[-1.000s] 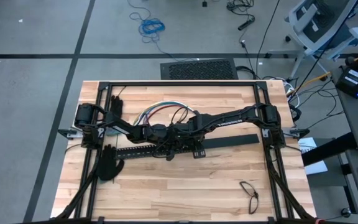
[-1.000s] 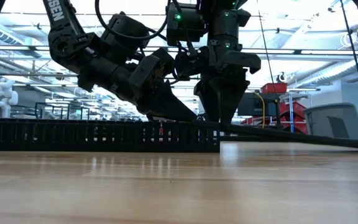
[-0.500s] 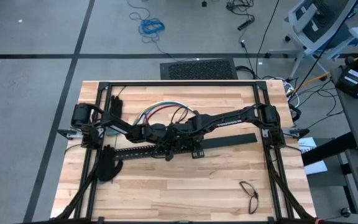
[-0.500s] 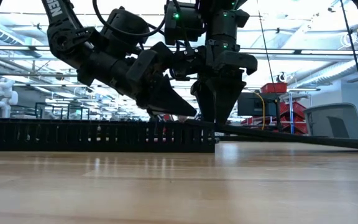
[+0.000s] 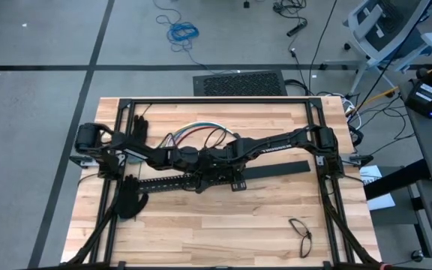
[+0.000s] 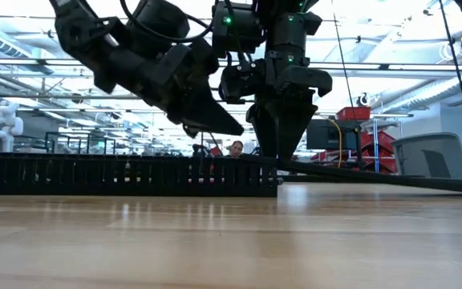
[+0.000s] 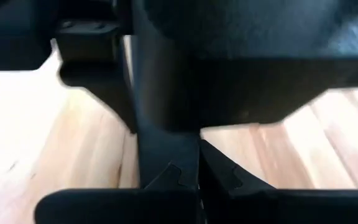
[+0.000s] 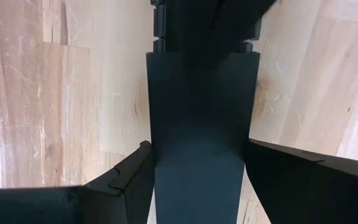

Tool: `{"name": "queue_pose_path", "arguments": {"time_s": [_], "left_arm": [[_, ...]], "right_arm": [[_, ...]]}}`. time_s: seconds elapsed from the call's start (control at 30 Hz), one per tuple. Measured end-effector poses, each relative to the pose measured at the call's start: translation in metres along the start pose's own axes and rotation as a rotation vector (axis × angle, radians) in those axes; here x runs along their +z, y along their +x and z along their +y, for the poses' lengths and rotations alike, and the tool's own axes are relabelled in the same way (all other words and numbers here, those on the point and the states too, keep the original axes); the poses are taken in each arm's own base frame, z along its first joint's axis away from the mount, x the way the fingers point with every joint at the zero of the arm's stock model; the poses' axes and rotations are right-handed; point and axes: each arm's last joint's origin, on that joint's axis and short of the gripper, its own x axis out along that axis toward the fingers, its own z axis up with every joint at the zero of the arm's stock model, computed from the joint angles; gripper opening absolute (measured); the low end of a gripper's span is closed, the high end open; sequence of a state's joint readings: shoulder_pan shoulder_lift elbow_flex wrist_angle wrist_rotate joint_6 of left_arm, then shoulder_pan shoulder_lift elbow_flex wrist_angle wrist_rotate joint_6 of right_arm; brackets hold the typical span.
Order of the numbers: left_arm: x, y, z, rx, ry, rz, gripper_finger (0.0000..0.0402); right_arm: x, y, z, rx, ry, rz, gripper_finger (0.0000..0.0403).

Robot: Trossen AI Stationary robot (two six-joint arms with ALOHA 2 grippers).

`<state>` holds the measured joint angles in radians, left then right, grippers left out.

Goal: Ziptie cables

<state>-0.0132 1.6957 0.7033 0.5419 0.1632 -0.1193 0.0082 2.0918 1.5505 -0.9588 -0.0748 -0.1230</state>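
The cables [image 5: 195, 135], a loose loop of red, blue and white wires, lie on the table behind both arms, and no gripper touches them. No ziptie shows in any view. My right gripper [image 5: 225, 169] [image 6: 279, 151] points straight down and is shut on a flat black bar [image 5: 276, 171] [image 6: 391, 178]. My left gripper [image 5: 201, 162] [image 6: 237, 128] [image 7: 197, 177] is shut on nothing. It hangs tilted just left of the right one, above a long black slotted bar [image 5: 167, 182] [image 6: 127, 172] that lies flat on the table. My right gripper pinches the flat black bar across its width, one finger [image 8: 129, 183] on each long edge [image 8: 151, 155], near the bar's left end. The fingers come from above, pointing down. The held end stands a little off the table by the slotted bar's right end. The rest slopes down to the table on the right.
Two black gloves [image 5: 137, 127] [image 5: 130, 199] lie near the table's left edge. A pair of glasses [image 5: 302, 234] lies at the near right. A black frame [image 5: 216, 100] runs round the table. The near half of the tabletop [image 5: 216, 225] holds little else.
My left gripper, still shut, has risen from the flat bar's end by the right gripper and drawn back slightly toward the table's left edge. The right gripper and the bar have kept still.
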Motion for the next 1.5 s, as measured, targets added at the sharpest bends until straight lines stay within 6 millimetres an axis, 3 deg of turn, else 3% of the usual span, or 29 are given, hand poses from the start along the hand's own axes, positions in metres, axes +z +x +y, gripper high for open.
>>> {"name": "queue_pose_path", "arguments": {"time_s": [0.3,0.53,0.67,0.93,1.07,1.5], "left_arm": [[-0.009,-0.016,-0.001,0.062,-0.001,0.207,0.0019],[-0.007,-0.015,-0.005,0.037,-0.042,0.175,0.0025],[-0.001,-0.014,-0.005,-0.008,-0.079,0.159,0.0062],[-0.004,-0.017,-0.005,-0.007,-0.102,0.218,0.0191],[-0.002,-0.020,-0.006,0.006,-0.143,0.224,0.0236],[0.002,-0.023,-0.003,0.128,-0.119,0.192,0.0256]], "right_arm": [[0.002,-0.002,0.002,0.002,-0.018,-0.008,0.0217],[0.005,-0.002,0.002,0.002,-0.025,-0.022,0.0241],[0.006,0.000,0.001,0.002,-0.029,-0.030,0.0250],[0.005,0.002,0.001,0.001,-0.032,-0.015,0.0254],[0.005,0.003,0.001,-0.001,-0.033,-0.017,0.0255],[0.006,0.001,0.001,-0.003,-0.034,-0.025,0.0255]]}}
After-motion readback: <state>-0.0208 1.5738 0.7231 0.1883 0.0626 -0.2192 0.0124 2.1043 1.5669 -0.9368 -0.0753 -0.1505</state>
